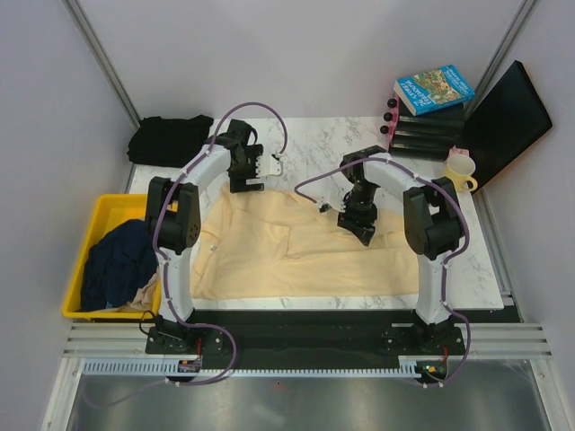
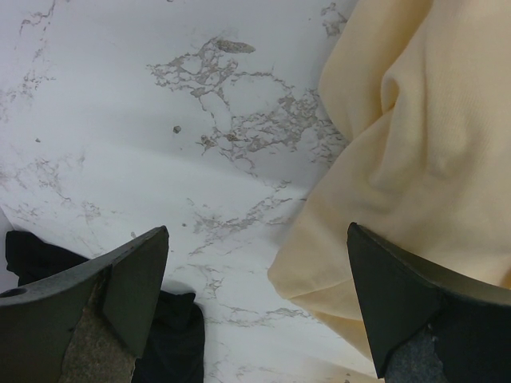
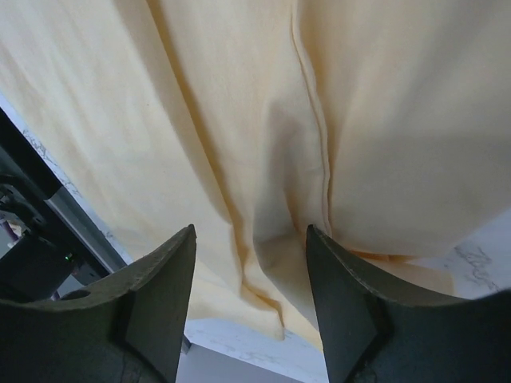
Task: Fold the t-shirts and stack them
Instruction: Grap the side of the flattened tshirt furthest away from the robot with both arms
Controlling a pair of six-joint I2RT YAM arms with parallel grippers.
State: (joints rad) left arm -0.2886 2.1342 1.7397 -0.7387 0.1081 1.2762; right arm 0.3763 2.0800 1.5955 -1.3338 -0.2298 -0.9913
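A large cream-yellow t-shirt [image 1: 296, 256] lies spread and rumpled across the marble table. Over its back right part my right gripper [image 1: 361, 232] points down, jaws open. In the right wrist view a raised fold of the cream t-shirt [image 3: 263, 199] runs between the fingertips of the right gripper [image 3: 250, 239], ungripped. My left gripper [image 1: 244, 186] hovers wide open at the shirt's back left edge, over bare marble. The left wrist view has cream cloth [image 2: 399, 159] beside the left gripper [image 2: 255, 263]. A black t-shirt [image 1: 171, 139] lies bunched at the back left corner. A dark navy t-shirt [image 1: 117, 260] sits in the bin.
A yellow bin [image 1: 79, 242] stands left of the table. At the back right are books [image 1: 434, 90] on black boxes [image 1: 427, 130], a yellow mug [image 1: 459, 171] and a leaning black panel [image 1: 508, 121]. Dark cloth [image 2: 172, 343] shows by the left finger.
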